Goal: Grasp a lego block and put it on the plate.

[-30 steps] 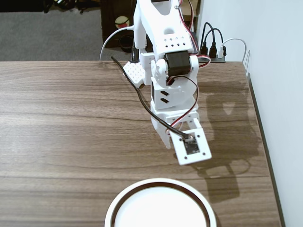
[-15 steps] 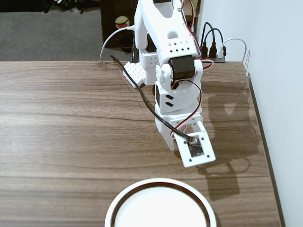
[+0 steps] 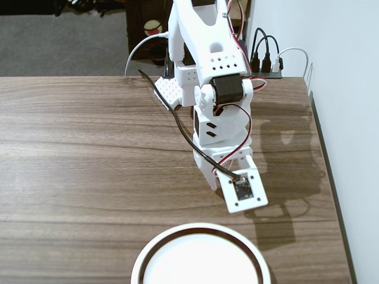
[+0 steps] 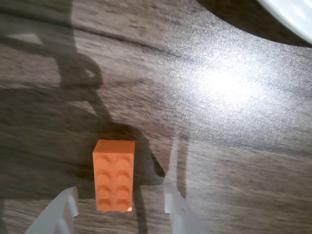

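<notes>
Entry, ordered outward from the wrist camera, places given relative to the lego block.

1. Gripper [image 4: 119,207]: two pale fingertips enter the wrist view from its lower edge, one on each side of the block's near end. The jaws stand spread wider than the block, clear wood showing on both sides; nothing is held. Judged reason: a straddling stance, so that closing would pinch the block's long sides.

2. Lego block [image 4: 114,175]: orange, studs up, lying flat on the table, long axis running away from the camera. Its near end sits between the fingertips, nearer the left one as the wrist view shows it; no contact can be seen. In the fixed view it is hidden beneath the arm.

3. Table [image 4: 234,146]: dark wood grain, with a bright glare patch beyond the block and arm shadows to its left.

4. Plate [image 4: 292,12]: only a white rim arc at the wrist view's upper right corner, well beyond the block. The fixed view shows it [image 3: 155,247] empty, with its brown ring, just past the gripper [image 3: 222,186]. Judged: a short carry remains after the grasp.
</notes>
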Motion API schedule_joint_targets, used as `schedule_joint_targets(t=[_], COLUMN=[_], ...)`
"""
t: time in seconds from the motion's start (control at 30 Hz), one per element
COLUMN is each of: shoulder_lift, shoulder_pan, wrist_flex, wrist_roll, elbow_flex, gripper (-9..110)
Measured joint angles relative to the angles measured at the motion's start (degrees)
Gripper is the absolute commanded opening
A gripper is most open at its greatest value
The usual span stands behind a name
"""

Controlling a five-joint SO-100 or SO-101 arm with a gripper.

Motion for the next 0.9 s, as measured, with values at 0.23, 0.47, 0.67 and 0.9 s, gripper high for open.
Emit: schedule_joint_targets(t=[0.23, 0.47, 0.67, 0.9], shoulder_lift=[-1.0, -1.6, -1.8, -1.8], shoulder_pan=[0.1, -0.4, -0.2, -0.2], wrist_flex=[-0.7, -1.3, -2.0, -2.0], wrist_roll=[-0.4, -0.4, -0.4, -0.4], elbow_flex=[0.0, -0.1, -0.2, -0.2], gripper=[22, 13, 9, 9])
